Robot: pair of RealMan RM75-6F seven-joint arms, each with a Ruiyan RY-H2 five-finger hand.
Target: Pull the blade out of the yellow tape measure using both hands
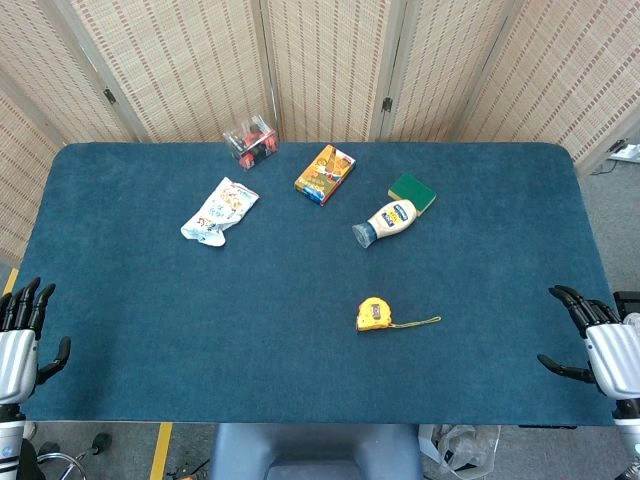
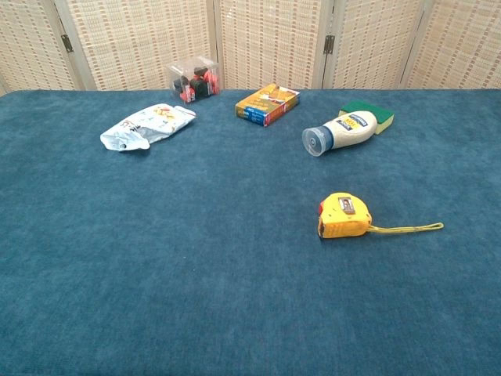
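Both hands sit at the near corners of the blue worktop, seen only in the head view. The left hand is spread open with its fingers pointing away from the robot, holding nothing and touching none of the things. The right hand is likewise open, fingers apart and reaching inward over the worktop's edge — also empty.

One yellow tape measure lies flat on the worktop, right of centre and nearer the robot than the other things, well apart from both hands. A thin yellow strap trails from it toward the right.

Along the far side there is one of each: a white crumpled packet at the left, a clear plastic box with red and dark contents, an orange carton, a mayonnaise bottle lying on its side, and a green sponge just behind it — touching or nearly so.
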